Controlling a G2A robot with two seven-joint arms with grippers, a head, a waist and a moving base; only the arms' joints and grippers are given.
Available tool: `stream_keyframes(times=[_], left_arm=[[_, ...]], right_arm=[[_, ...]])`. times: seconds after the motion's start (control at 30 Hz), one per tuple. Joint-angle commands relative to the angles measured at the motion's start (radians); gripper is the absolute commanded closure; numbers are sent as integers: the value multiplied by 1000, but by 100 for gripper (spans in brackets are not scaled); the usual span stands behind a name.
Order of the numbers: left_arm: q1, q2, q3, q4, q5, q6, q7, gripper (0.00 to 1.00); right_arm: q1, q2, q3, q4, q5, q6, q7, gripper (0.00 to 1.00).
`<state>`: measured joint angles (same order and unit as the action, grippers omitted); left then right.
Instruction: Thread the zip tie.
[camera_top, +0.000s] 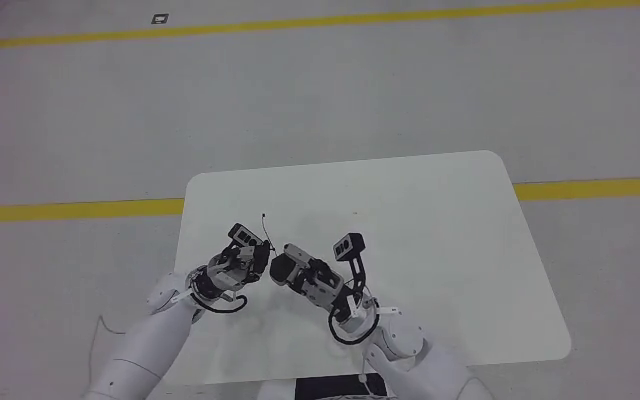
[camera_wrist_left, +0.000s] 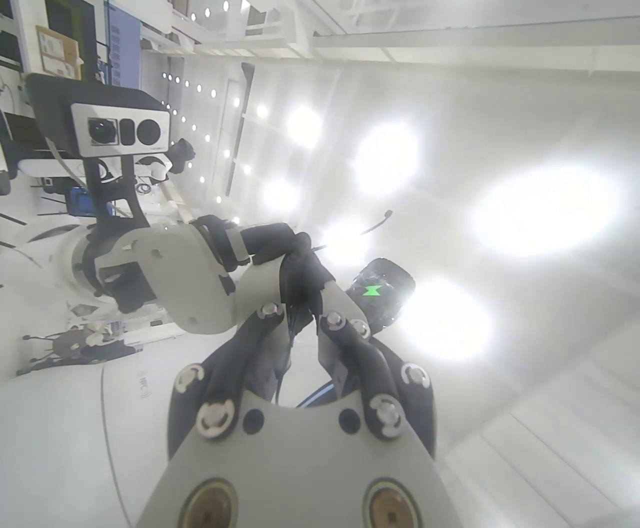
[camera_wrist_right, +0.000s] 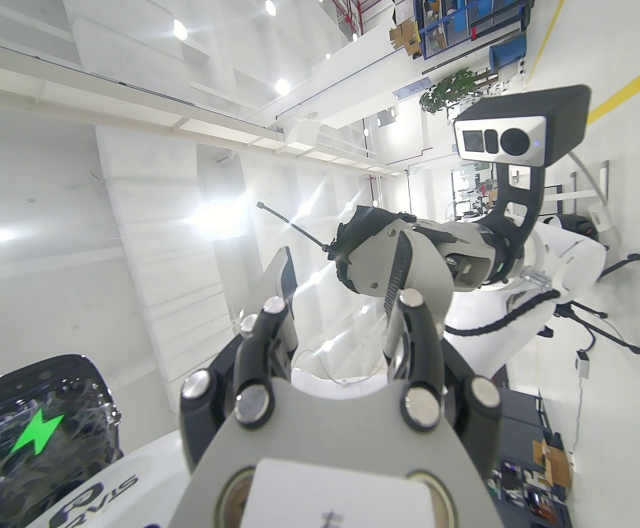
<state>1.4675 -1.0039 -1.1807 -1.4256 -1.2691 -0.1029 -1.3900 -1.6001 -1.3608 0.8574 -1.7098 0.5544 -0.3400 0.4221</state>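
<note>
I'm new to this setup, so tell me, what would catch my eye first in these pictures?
A thin black zip tie pokes out of the left gripper, which is shut on it above the near left part of the white table. The right gripper hangs open close beside it, the two nearly tip to tip.

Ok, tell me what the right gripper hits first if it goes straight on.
Most likely the left gripper, shut on the zip tie: in the top view the open right gripper points straight at it. Any height offset is unclear.
</note>
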Motion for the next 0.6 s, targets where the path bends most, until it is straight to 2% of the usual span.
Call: stream_keyframes(times=[0.0,0.2,0.57], left_arm=[[0,0,0,0,0,0,0,100],[0,0,0,0,0,0,0,100],[0,0,0,0,0,0,0,100]], right_arm=[[-1,-4,2,2,-2,0,4,65],[-3,-16,6,12,-7,0,15,67],[-10,-37,18,16,-14,0,31,80]])
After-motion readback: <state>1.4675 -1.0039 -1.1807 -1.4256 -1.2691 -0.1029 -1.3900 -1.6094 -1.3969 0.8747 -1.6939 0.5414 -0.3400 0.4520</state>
